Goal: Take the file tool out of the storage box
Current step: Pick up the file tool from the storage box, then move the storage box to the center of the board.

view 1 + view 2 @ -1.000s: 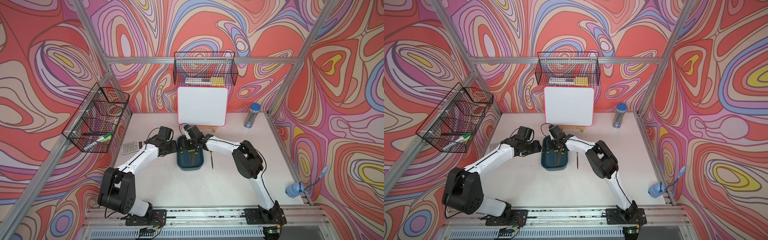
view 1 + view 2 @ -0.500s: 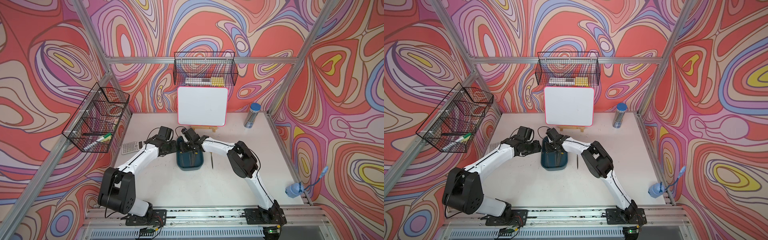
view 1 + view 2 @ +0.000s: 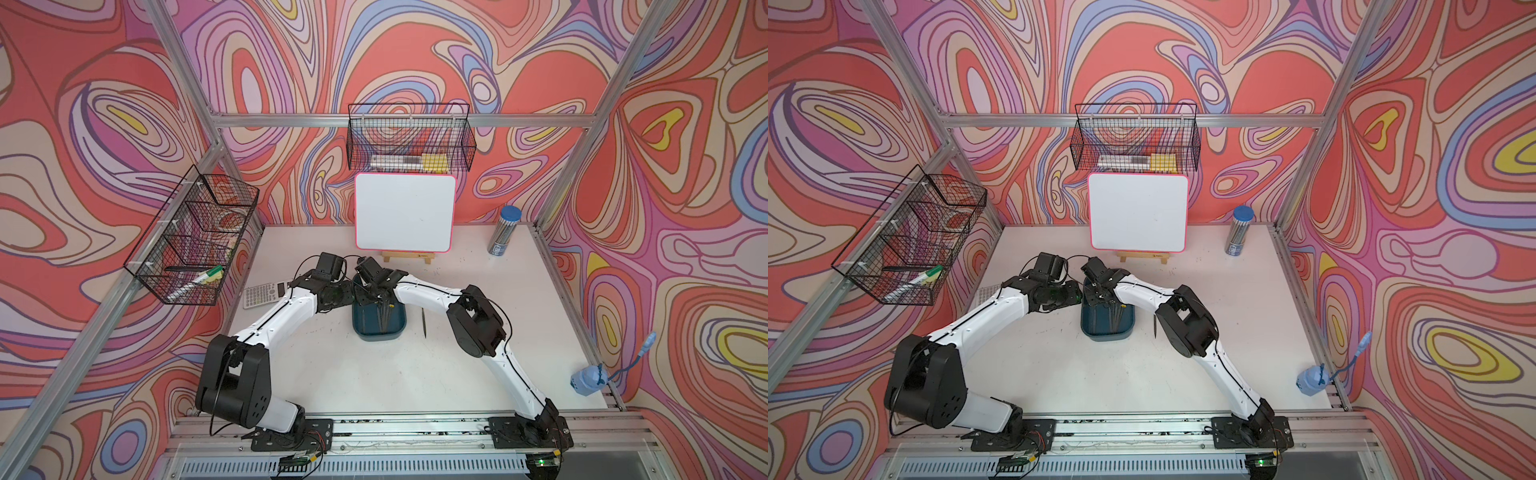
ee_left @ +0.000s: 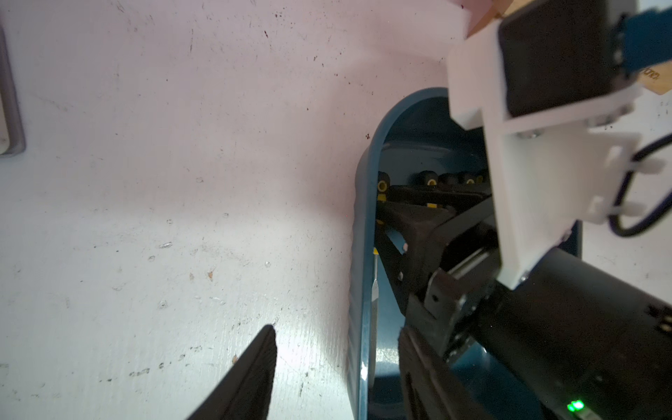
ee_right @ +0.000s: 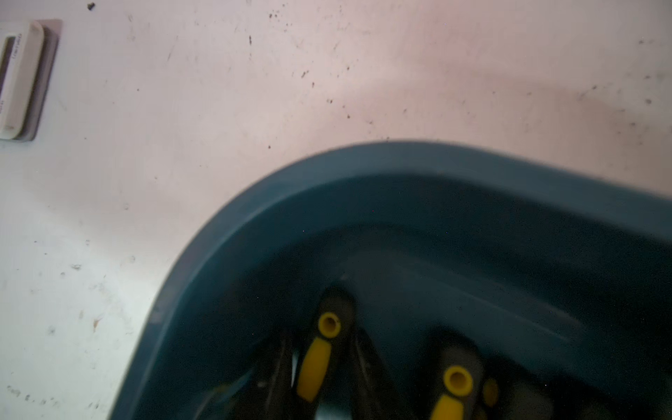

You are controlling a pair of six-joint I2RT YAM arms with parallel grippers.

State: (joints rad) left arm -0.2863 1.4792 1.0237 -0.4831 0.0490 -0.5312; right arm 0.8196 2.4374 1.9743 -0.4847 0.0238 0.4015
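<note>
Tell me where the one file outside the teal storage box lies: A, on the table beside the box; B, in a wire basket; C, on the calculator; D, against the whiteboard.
A: in a top view the file lies flat on the table, just beside the storage box and outside its wall.

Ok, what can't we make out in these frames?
- Whether the right gripper holds the file handle: right wrist view blurred, dark; in both top views its wrist hides the grip.
- File count in the storage box: too small in both top views, right arm covers part.
</note>
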